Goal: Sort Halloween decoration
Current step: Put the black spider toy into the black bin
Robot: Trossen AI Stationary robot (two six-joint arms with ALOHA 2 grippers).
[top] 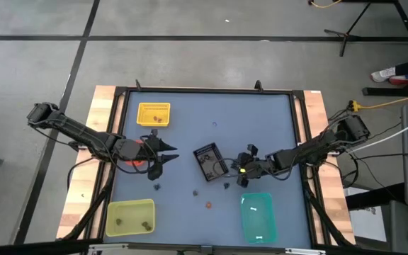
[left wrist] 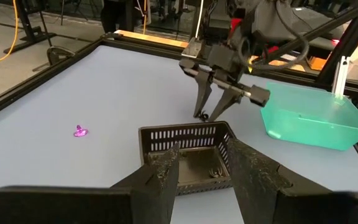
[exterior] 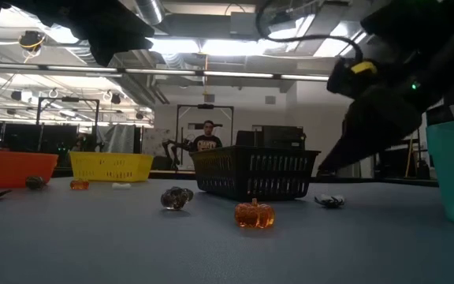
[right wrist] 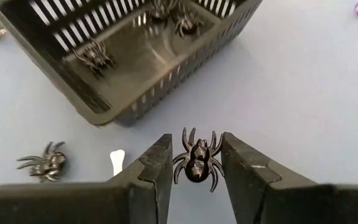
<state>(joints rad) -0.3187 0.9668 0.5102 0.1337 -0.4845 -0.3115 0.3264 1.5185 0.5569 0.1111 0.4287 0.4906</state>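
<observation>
One black spider (right wrist: 197,163) sits between the fingers of your right end effector (right wrist: 196,171), just in front of the black slotted tray (right wrist: 142,59).

Risk, item one: the spider's legs splay out past both fingertips (right wrist: 160,163), so a squeeze on legs rather than body could let it twist or drop. You cannot tell from here whether the fingers are pressing it or only bracketing it; they stand slightly apart with the spider filling the gap.

Risk, item two: the tray wall stands just beyond the fingertips; a low carry could catch the rim and shove the tray.

Several loose items lie near the right end effector: a second spider (right wrist: 42,165) and a small white piece (right wrist: 117,162) on the bench (right wrist: 291,81).

Three spiders already lie in the tray.

Left end effector (left wrist: 204,171): hovering on the tray's far-left side, fingers apart, nothing held.
</observation>
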